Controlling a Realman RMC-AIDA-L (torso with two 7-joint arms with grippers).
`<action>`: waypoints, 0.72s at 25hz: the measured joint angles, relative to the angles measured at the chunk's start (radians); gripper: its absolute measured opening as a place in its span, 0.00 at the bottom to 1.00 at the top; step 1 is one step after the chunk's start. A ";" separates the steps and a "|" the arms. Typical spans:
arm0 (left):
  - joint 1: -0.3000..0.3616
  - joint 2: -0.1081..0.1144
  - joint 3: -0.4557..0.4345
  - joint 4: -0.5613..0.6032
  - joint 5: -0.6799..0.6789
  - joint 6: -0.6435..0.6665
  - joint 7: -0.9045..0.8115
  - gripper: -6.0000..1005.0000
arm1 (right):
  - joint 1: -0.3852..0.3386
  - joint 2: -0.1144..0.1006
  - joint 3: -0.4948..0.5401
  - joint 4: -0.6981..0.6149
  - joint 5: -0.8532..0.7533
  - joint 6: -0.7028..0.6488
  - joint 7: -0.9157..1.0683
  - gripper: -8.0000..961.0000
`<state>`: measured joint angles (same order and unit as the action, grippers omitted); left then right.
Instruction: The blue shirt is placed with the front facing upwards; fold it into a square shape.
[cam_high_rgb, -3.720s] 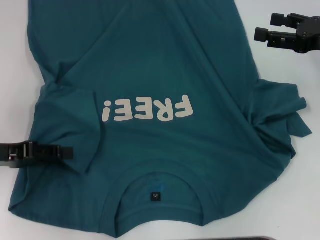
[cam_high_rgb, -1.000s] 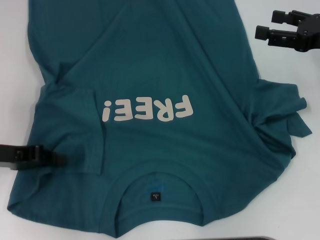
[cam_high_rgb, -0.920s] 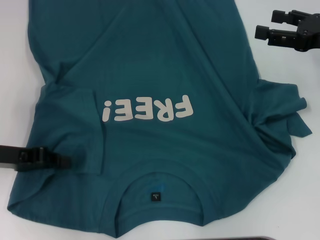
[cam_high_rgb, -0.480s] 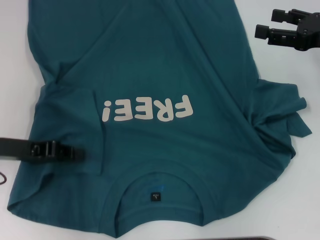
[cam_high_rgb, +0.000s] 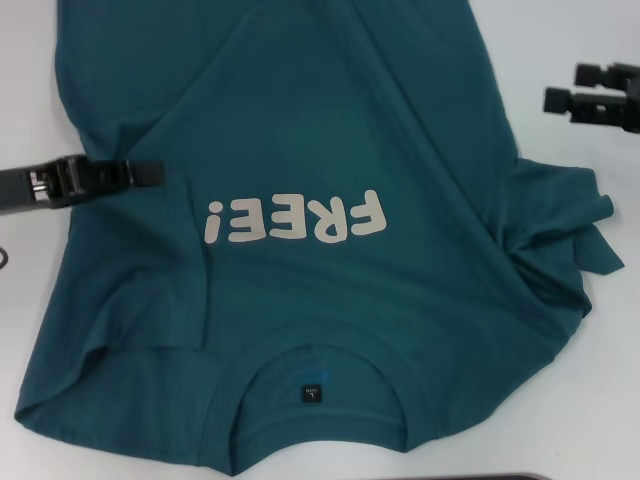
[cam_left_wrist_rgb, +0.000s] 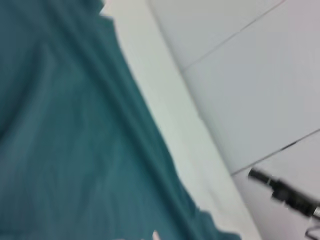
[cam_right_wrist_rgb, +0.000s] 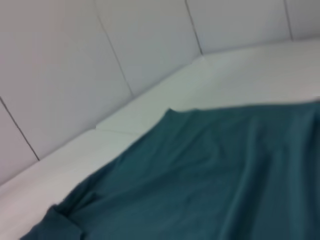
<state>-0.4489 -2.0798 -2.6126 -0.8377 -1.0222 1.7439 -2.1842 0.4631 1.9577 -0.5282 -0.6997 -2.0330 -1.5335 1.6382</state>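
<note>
The blue shirt (cam_high_rgb: 330, 120) lies front up on the white table (cam_high_rgb: 590, 400), with its collar (cam_high_rgb: 315, 350) and dark neck label (cam_high_rgb: 313, 393) nearest me. The "FREE!" lettering (cam_high_rgb: 295, 218) reads upside down. Its left sleeve (cam_high_rgb: 140, 270) is folded inward over the chest, and the right sleeve (cam_high_rgb: 565, 225) lies bunched at the side. My left gripper (cam_high_rgb: 150, 172) reaches in from the left, over the shirt's edge by the folded sleeve's far end. My right gripper (cam_high_rgb: 562, 86) is open over bare table to the right of the shirt. Blurred teal cloth (cam_left_wrist_rgb: 75, 150) (cam_right_wrist_rgb: 200, 170) fills part of both wrist views.
A dark strip (cam_high_rgb: 500, 477) shows at the near table edge. A thin dark cable end (cam_high_rgb: 3, 258) sits at the left border. Pale wall panels (cam_right_wrist_rgb: 125, 45) rise behind the table. A small dark object (cam_left_wrist_rgb: 285, 192) shows far off in the left wrist view.
My left gripper has moved away from me along the shirt's left side, from beside the sleeve's near part to its far end. My right gripper has drawn back to the right.
</note>
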 joint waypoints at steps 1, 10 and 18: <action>-0.001 0.000 -0.004 0.005 -0.011 0.000 0.010 0.07 | -0.007 -0.005 0.000 -0.010 -0.017 -0.006 0.026 0.94; -0.002 -0.008 0.002 0.019 -0.024 -0.035 0.064 0.23 | -0.061 -0.053 0.008 -0.078 -0.166 -0.068 0.261 0.94; -0.006 0.006 0.006 0.076 -0.009 -0.066 0.115 0.62 | -0.063 -0.067 0.011 -0.076 -0.250 -0.055 0.378 0.94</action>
<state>-0.4547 -2.0734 -2.6065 -0.7619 -1.0312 1.6776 -2.0693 0.3999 1.8904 -0.5175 -0.7758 -2.2826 -1.5885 2.0158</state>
